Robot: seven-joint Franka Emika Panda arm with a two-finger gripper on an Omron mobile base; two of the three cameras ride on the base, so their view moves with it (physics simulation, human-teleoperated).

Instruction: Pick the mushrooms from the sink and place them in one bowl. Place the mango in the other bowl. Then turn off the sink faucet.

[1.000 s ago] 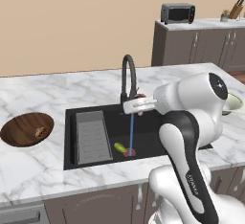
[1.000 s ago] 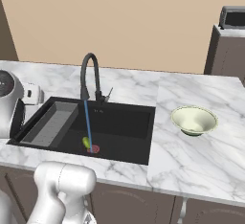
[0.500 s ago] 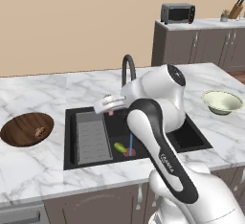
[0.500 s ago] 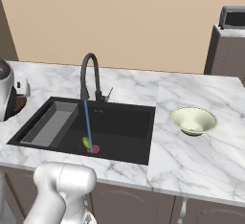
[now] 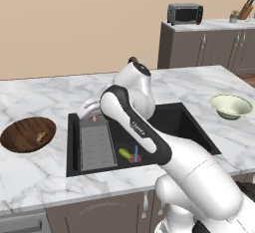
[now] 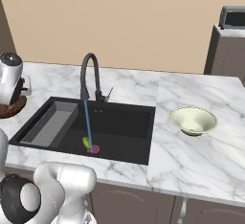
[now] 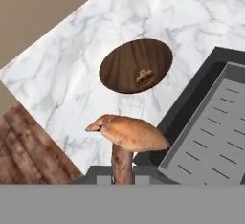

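Mushroom [image 7: 128, 133], reddish-brown, stem downward, is clamped in the gripper [image 7: 122, 177], whose jaws are narrowed tight on the stem. It hangs over the left edge of the sink [image 5: 73, 142], beside the ribbed tray [image 7: 210, 137]. Beyond, on the marble counter [image 7: 72, 74], sits the wooden bowl [image 7: 136, 66], 1 mushroom [image 7: 145, 77] inside. Recommended: carry level until centred above the bowl, lower close to its floor, release clear of the first mushroom. Mango [image 5: 124, 153] remains by the drain
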